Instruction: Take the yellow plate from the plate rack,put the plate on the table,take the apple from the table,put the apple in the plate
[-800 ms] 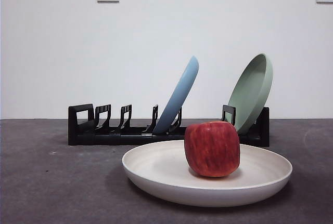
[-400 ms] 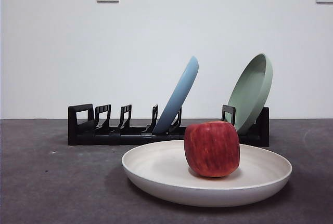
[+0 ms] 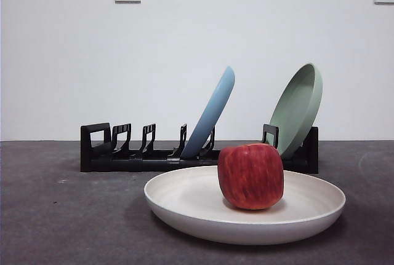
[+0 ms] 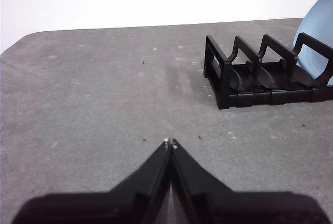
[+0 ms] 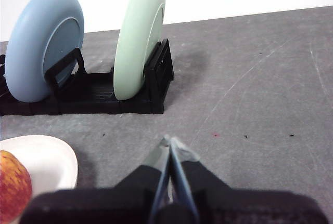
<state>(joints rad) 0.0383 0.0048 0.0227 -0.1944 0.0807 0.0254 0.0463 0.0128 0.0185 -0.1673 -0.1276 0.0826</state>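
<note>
The yellow plate [image 3: 203, 206], a wide, shallow, cream-coloured dish with a raised rim, lies flat on the dark grey table [image 3: 68, 216] just in front of the plate rack [image 3: 123, 157]. The apple [image 3: 250, 176], red with faint yellowish streaks, sits upright inside the plate, right of its centre in the front view. The plate rack is a long, low, black row of upright holders standing across the table behind them.

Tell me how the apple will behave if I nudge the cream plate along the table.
The apple sits loose in the yellow plate, off centre, so it would probably rock or slide. Its blocky shape and flattish base may resist rolling. The raised rim would likely stop it leaving the plate. Both grippers are shut and apart from it.
</note>
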